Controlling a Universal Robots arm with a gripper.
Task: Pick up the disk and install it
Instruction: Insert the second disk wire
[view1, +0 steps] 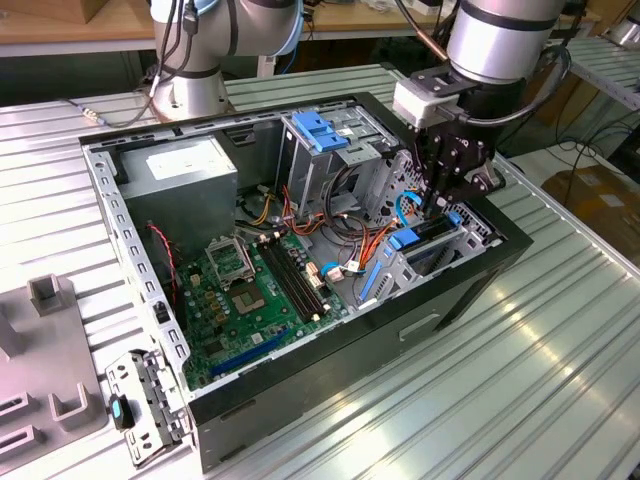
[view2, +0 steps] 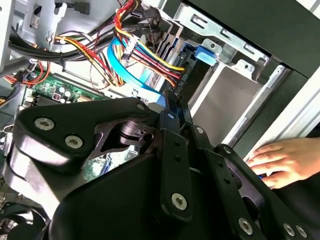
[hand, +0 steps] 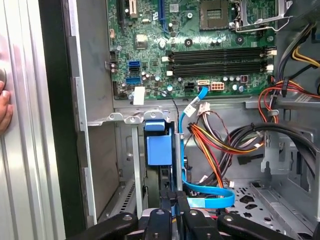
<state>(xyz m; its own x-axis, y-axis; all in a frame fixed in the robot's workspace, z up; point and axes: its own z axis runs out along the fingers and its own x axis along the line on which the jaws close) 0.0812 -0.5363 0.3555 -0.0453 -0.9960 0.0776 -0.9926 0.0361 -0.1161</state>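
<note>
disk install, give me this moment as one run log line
pincer: low inside the open case, at the drive bay | disk: upright in the bay slot, blue carrier end showing | person's hand: resting on the table beside the case

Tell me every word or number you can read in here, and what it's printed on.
No text can be read for certain.
On the sticker on the power supply: dark print, too small to read.
On the motherboard: white markings, too small to read.
On the white tag by the motherboard's edge: no legible text.
</note>
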